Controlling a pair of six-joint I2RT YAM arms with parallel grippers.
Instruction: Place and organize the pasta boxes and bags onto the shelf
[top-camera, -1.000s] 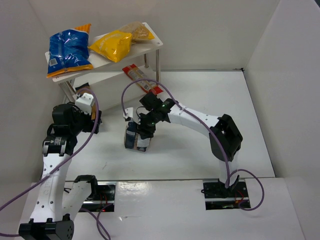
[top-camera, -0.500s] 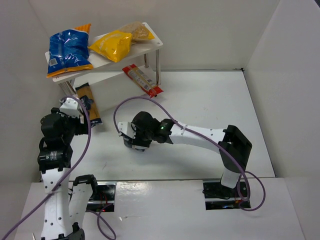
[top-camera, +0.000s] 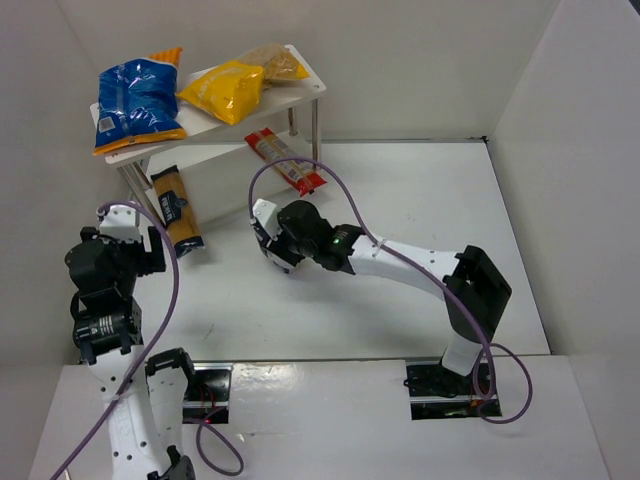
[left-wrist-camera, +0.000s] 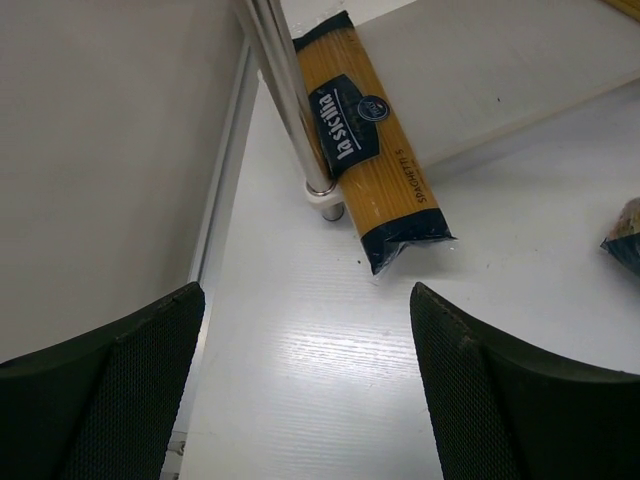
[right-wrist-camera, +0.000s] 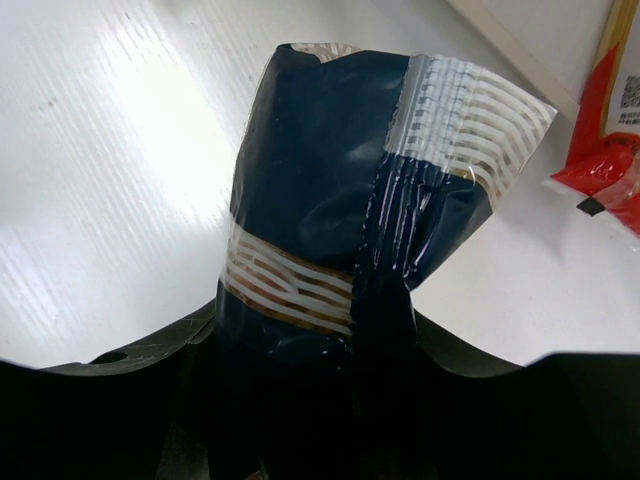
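Observation:
My right gripper is shut on the clear bag with the dark blue label and holds it above the table, in front of the white shelf. The big blue bag, the yellow bag and a tan bag lie on the top board. The long red packet lies on the lower board, sticking out at the front; it also shows in the right wrist view. The long orange packet lies beside the left front leg. My left gripper is open and empty, a little short of it.
White walls close in on the left, back and right. The shelf's left front leg stands close to the left wall. Purple cables loop over both arms. A corner of the held bag shows at the left wrist view's right edge.
My right gripper has lifted the dark blue labelled bag off the table and swung it up towards the shelf. My left arm has pulled back towards the near left, away from the orange packet.

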